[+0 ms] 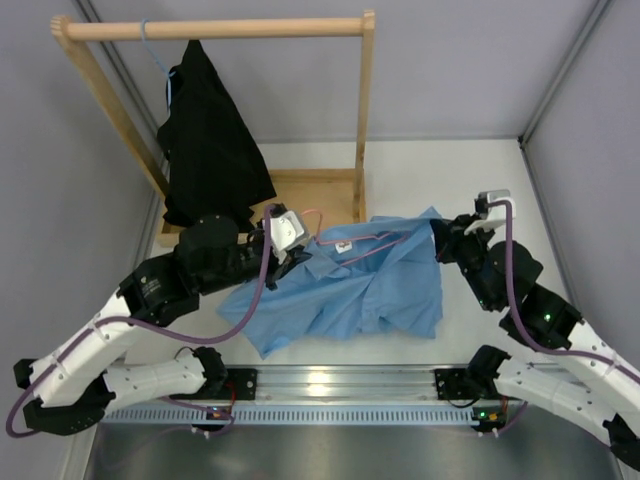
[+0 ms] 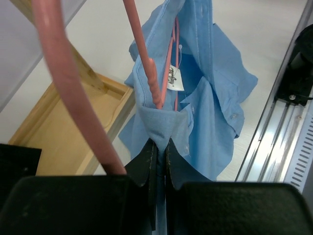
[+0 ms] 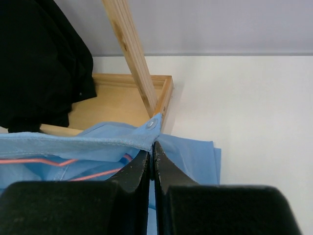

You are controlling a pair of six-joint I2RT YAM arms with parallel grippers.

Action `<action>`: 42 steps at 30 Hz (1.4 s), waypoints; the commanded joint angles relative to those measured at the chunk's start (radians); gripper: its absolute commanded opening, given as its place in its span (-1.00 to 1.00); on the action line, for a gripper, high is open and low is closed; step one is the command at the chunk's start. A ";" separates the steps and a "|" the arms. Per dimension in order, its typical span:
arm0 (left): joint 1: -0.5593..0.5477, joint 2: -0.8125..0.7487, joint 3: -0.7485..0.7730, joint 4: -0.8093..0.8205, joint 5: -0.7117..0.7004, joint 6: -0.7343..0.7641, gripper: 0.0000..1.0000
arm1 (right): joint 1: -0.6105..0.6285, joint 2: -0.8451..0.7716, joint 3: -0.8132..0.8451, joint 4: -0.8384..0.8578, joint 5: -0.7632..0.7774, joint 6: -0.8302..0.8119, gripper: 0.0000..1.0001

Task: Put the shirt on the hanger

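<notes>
The light blue collared button-up fabric shirt (image 1: 350, 295) is at the centre of the white table (image 1: 470, 170) in the top view. Its lower part lies rumpled on the table.

The left gripper (image 1: 287, 250) is at the shirt's 10 o'clock side. Its jaws are pressed together on a fold of collar fabric. The right gripper (image 1: 441, 236) is at the shirt's 2 o'clock corner. Its jaws are pinched tight on the shirt's edge, just below a small round metal snap (image 3: 151, 124).

The thin pink wire clothes hanger (image 2: 146, 63) sits inside the shirt's neck opening. Its wires run under the collar beside the small white neck label (image 2: 175, 78). Its curved hook emerges at the shirt's 11 o'clock side, near the left gripper.

The light wooden clothes rack (image 1: 215, 28) stands at 11 o'clock of the shirt. Its base is a shallow wooden tray (image 1: 315, 190). A black garment (image 1: 210, 150) hangs from the rail on a thin blue hanger (image 1: 155, 50), and its hem reaches down into the tray's 9 o'clock end. Whether the hem touches the tray floor cannot be told.
</notes>
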 commanded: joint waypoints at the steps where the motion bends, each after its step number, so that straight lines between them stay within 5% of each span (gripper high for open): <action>1: 0.000 0.018 0.006 -0.060 -0.160 -0.015 -1.00 | -0.025 0.050 0.084 -0.034 0.002 -0.061 -1.00; 7: -0.007 0.090 0.067 -0.054 -0.382 -0.097 -1.00 | -0.025 0.044 0.077 -0.036 -0.203 -0.002 -1.00; 12: -0.007 0.090 0.061 0.156 -0.250 -0.218 -1.00 | -0.019 0.015 -0.075 0.194 -0.699 0.101 -1.00; 15: -0.007 0.060 0.004 0.360 -0.115 -0.278 -1.00 | 0.010 -0.008 -0.210 0.427 -0.807 0.233 -1.00; 18: -0.007 0.032 -0.036 0.533 -0.017 -0.327 -1.00 | 0.055 -0.028 -0.282 0.503 -0.765 0.276 -1.00; 22: -0.005 0.055 0.018 0.572 0.049 -0.349 -1.00 | 0.073 -0.065 -0.292 0.427 -0.633 0.241 -1.00; 23: -0.005 0.064 0.030 0.568 0.054 -0.349 -1.00 | 0.075 -0.094 -0.295 0.414 -0.613 0.238 -0.95; 26: -0.005 0.070 0.030 0.583 0.057 -0.360 -1.00 | 0.075 -0.145 -0.295 0.364 -0.555 0.230 -0.37; 27: -0.005 0.066 0.021 0.598 0.057 -0.363 -1.00 | 0.075 -0.156 -0.295 0.348 -0.544 0.229 -0.01; 30: -0.005 0.059 0.007 0.611 0.037 -0.349 -1.00 | 0.075 -0.212 -0.283 0.235 -0.536 0.219 0.41; 37: 0.003 0.069 0.002 0.554 -0.015 -0.297 -1.00 | 0.075 -0.456 -0.183 -0.133 -0.550 0.140 0.52; 42: 0.006 0.102 0.006 0.552 0.043 -0.289 -1.00 | 0.075 -0.399 0.059 -0.325 -0.527 0.083 0.64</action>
